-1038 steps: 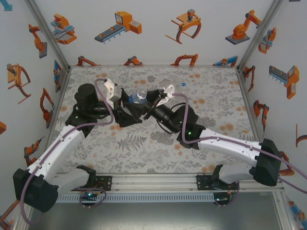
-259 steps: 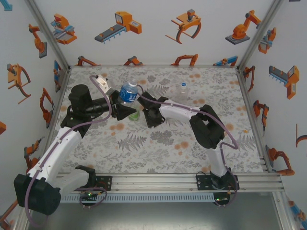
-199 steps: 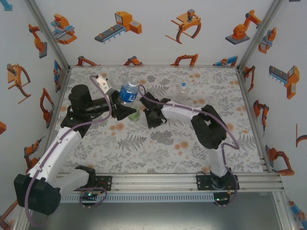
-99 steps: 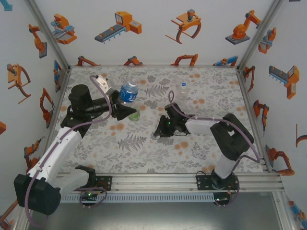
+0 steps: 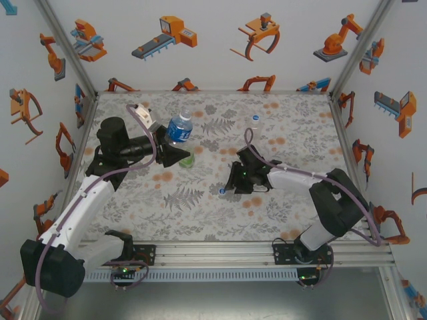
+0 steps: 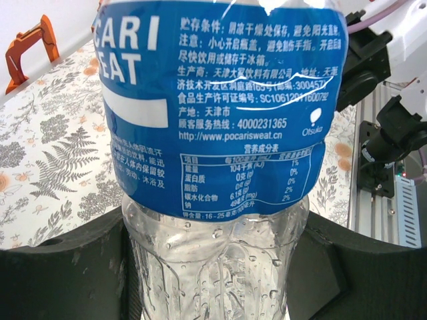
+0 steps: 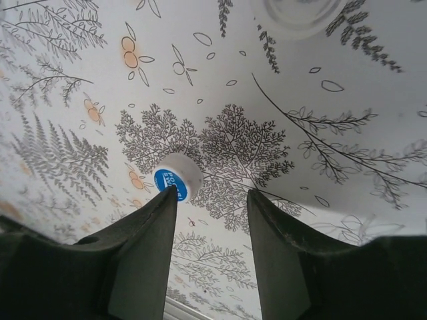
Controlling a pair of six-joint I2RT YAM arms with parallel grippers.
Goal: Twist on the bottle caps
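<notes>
Left claw (image 6: 213,267) pinches the blue-label bottle (image 5: 179,129), upright. Bottle cap (image 7: 175,179) lies loose on the tabletop (image 5: 300,133) — right claw (image 7: 212,200) spread, empty, just above it. Likely early: pickup and threading still to do.

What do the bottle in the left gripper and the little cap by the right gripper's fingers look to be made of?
Bottle: thin clear plastic, glossy; the ribbed wall is see-through and droplets cling inside. Its label: shiny blue printed film, judging by the glare and the creases near the top. Cap: opaque white plastic, smooth, with a blue printed top; probably rigid moulded.
</notes>
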